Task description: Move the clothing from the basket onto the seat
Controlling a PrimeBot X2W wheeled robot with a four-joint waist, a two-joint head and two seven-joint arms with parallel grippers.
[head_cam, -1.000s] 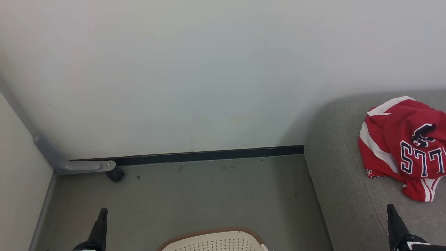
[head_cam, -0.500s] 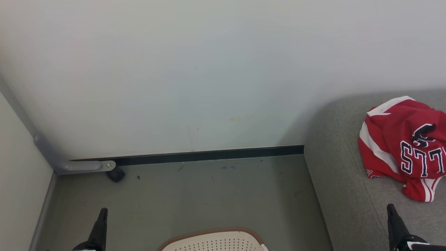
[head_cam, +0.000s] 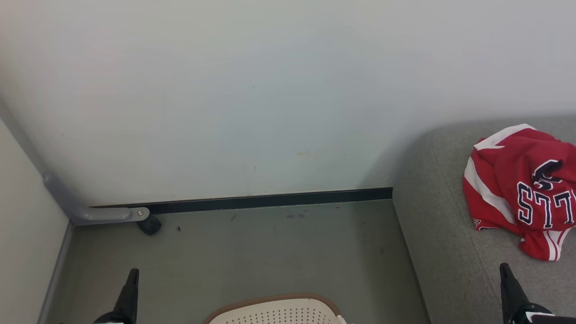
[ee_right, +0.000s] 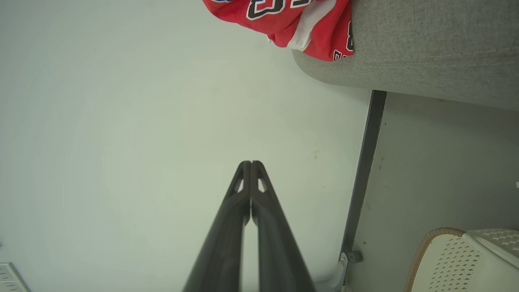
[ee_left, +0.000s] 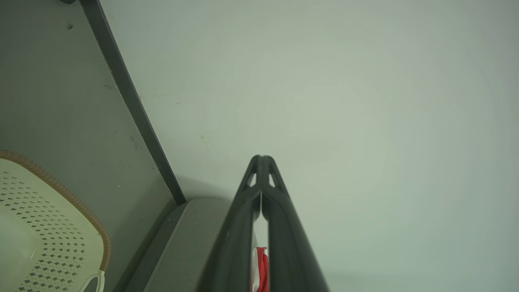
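Left pincer [head_cam: 133,272]: fingers pressed together at the tips, holding nothing. It hangs over the floor [head_cam: 270,252], left of the basket. In its wrist view a red sliver shows through the slit lower down, judged to be the garment on the seat beyond and not a hold.
Right pincer [head_cam: 504,268]: fingers likewise closed, with nothing between them. It stands over the seat's near part, near the garment's near hem but apart from it.
Basket [head_cam: 275,297]: on the floor at the near edge of the head view, between the two pincers. Only its far rim and some perforated wall show, so what is inside cannot be told.
Seat [head_cam: 441,216]: grey cushion to the right; its left edge borders the floor.
Clothing [head_cam: 517,189]: one crumpled red jersey lies on the seat towards its far edge, clear of the left edge.
Risk, near: any clothing left in the basket may be missed, because the basket sits mostly out of sight. A reach made that way could strike the rim.
Risk, middle: closed fingers would push fabric rather than take it, so they must part first.
Risk, far: a sweep by the right pincer could drag the jersey towards the seat's left edge and onto the floor.
Change from the earlier frame: none visible; pincers, basket and jersey match.
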